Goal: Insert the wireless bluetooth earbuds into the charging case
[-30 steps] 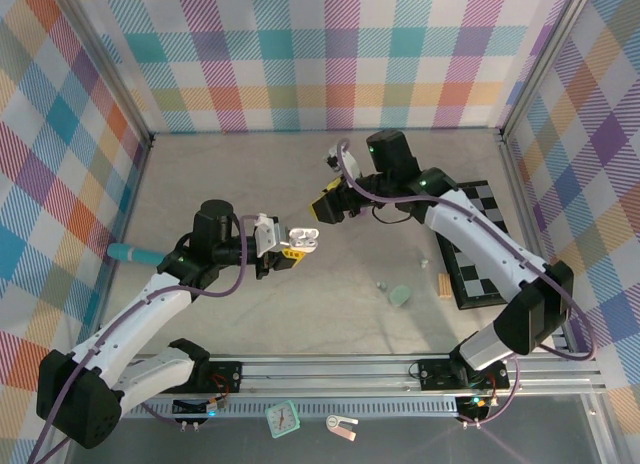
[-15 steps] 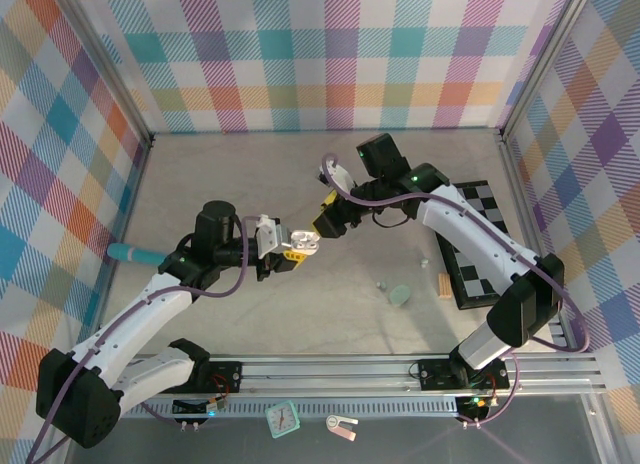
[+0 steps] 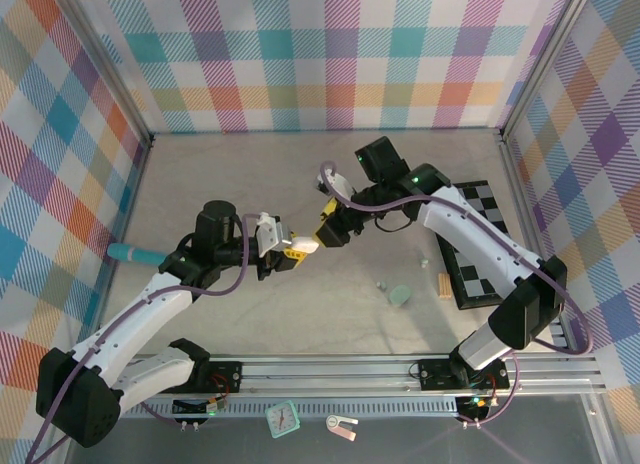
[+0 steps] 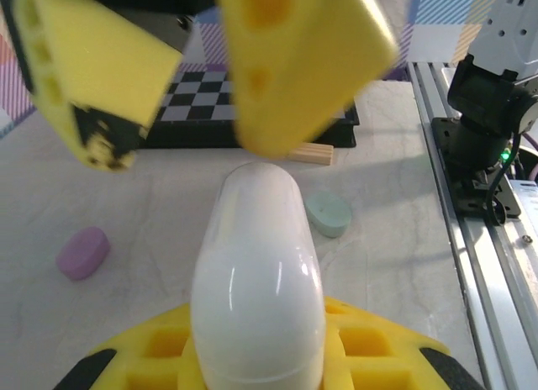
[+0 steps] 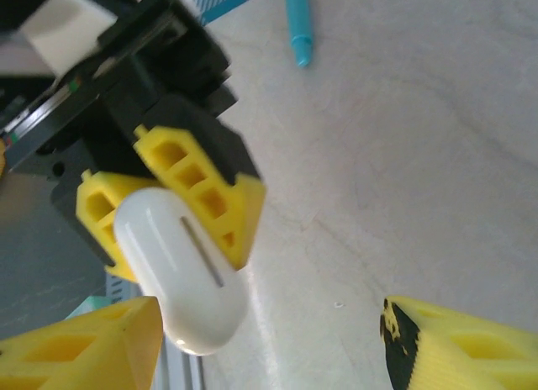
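Above the table (image 3: 220, 174), left fingers (image 5: 202, 188) clamp the charging case (image 4: 256, 272) near spread right fingers (image 4: 303, 62).

Built as two arms, left arm (image 3: 150, 304) and right arm (image 3: 480, 234), shelled in white with black joints and black motor housings. Looped with purple cables (image 3: 244, 259) from base to wrist. Tipped with yellow fingers (image 5: 471, 344), moulded with square hollows and edged in black. Lit by a green light (image 3: 412, 175) toward 1 o'clock. Anchored on black bases (image 3: 445, 369) at 6 o'clock.
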You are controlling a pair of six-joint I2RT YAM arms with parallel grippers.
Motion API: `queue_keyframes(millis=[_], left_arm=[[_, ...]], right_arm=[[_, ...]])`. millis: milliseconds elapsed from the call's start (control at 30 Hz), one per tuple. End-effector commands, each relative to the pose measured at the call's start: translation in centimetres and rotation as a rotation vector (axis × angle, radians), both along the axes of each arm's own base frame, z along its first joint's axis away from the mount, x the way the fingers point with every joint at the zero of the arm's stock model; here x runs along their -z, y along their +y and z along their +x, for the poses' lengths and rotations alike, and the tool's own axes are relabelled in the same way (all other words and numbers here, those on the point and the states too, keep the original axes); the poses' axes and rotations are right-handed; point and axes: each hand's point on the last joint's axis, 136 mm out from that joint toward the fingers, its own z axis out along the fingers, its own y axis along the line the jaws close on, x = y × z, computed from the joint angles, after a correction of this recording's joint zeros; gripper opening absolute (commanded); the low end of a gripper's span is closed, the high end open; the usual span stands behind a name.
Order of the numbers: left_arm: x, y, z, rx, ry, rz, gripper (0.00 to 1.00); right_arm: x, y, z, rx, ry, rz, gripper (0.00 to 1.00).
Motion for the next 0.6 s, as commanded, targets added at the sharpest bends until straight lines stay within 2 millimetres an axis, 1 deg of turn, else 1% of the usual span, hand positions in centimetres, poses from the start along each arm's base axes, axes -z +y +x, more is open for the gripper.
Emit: queue_keyframes(millis=[0,100,233,333,400,533,567], left_arm=[[-2.0,-0.4,0.4,0.009,-0.072,-0.044,0.00],[-2.0,-0.4,0.3,0.016,-0.069,-0.046,0.00],[-2.1,-0.5,-0.5,0.054,-0.072,-0.052,0.01],[-2.5,-0.7,-1.3,0.102,-0.062,-0.067,0.01],[-2.6,-0.8,-1.6,0.120,-0.055,-0.074,0.00],[-2.7,-0.8,-1.8,0.131,-0.054,-0.078,0.01],[-2.7,-0.8,-1.8,0.133,-0.049,-0.079,0.00]], right_arm=[[-1.0,-0.5,-1.9,-0.054,-0.011,0.012,0.70],[-1.4,-0.7,-1.7,-0.053,-0.073,0.033,0.70],[-1.7,-0.7,-2.8,-0.152,-0.220,0.121,0.74],[-0.9,-0.2,-3.4,-0.225,-0.383,0.131,0.76],[-0.9,0.2,-3.6,-0.261,-0.430,0.145,0.76],[-0.9,0.9,-3.5,-0.298,-0.476,0.163,0.70],[-0.9,1.1,-3.3,-0.296,-0.477,0.163,0.66]])
